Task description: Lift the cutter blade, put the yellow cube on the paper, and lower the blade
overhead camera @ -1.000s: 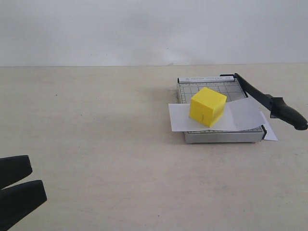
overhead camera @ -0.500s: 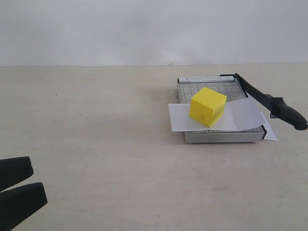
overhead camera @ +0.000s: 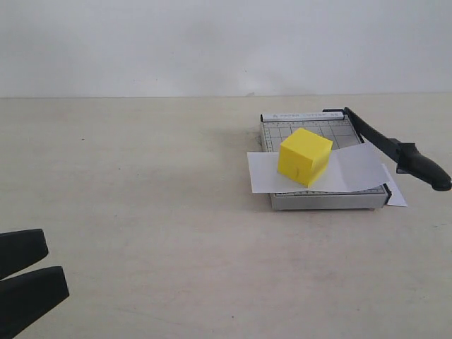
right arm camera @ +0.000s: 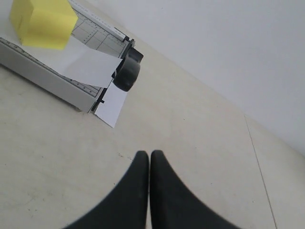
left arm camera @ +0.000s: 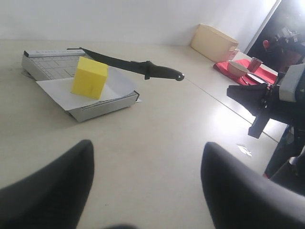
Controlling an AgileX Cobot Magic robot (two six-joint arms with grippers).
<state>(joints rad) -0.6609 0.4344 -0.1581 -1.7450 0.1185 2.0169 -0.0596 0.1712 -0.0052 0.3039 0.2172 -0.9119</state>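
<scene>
Clearly, the counter (overhead camera: 141, 212) carries everything toward its right edge, nearer the far edge than the near one. There the grey cutter board (overhead camera: 311, 131) lies, with the paper (overhead camera: 353, 169) across it and spilling past the side that faces the right edge. The cutter blade (overhead camera: 395, 152) runs from its hinge at the board's far corner out toward the right edge. In the left wrist view its handle seems to float above the counter, so we judge it not fully down. The yellow cube (overhead camera: 305, 157) sits on the paper at mid-board, apart from the blade.

Our left hand (overhead camera: 51, 264) hangs spread wide and empty at the near left corner. Our right hand (right arm camera: 149, 155) is pinched closed on nothing, over bare counter short of the handle.

We see three risks. Pressed with closed fingertips, the rounded handle could roll aside and the push glance off. A blade dropped fast could drag the curled sheet and carry the cube with it. A wide approach could knock the board.
</scene>
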